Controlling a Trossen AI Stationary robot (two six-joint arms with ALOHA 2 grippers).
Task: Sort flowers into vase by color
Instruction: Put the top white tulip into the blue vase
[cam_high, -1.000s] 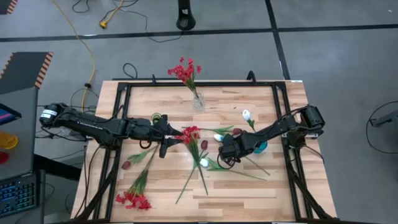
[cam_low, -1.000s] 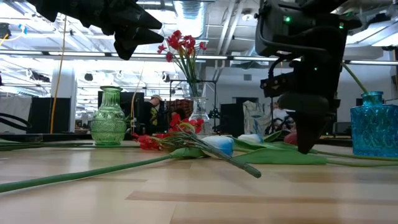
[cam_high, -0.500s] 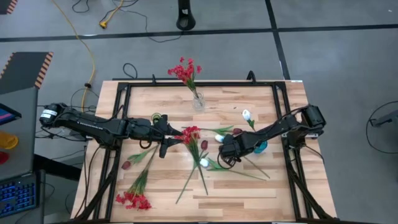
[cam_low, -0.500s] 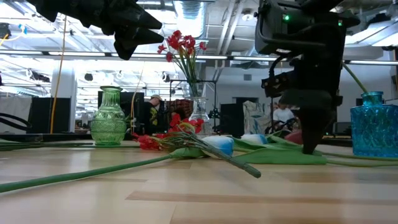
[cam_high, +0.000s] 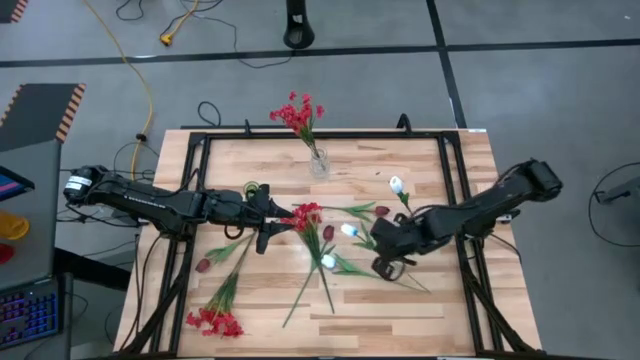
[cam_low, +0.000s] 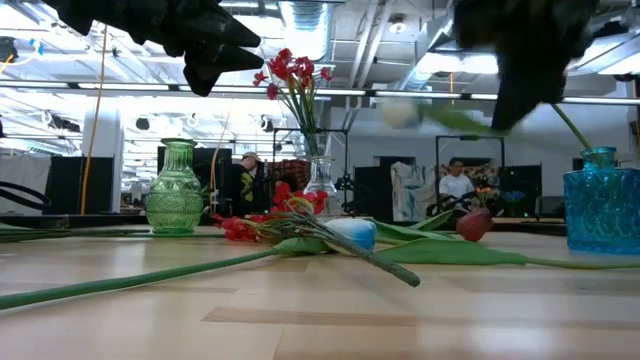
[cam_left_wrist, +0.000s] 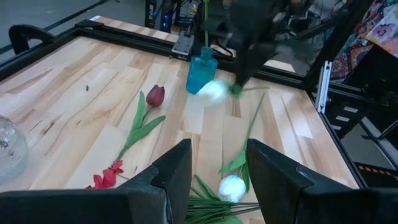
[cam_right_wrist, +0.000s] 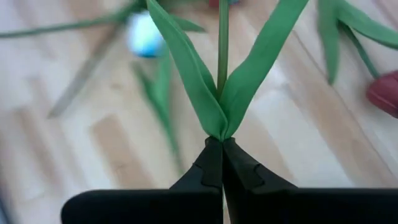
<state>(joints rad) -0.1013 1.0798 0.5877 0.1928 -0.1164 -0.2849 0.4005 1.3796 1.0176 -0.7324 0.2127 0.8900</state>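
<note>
Wooden table strewn with flowers, right gripper pinched a white tulip's stem, left gripper spread, idle above the table.

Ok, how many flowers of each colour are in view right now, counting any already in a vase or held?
Red sprays: 3
Maroon tulips: 3
White tulips: 3
Total: 9

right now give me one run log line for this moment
right gripper: shut on white tulip, lifted | left gripper: open, over red spray
</note>
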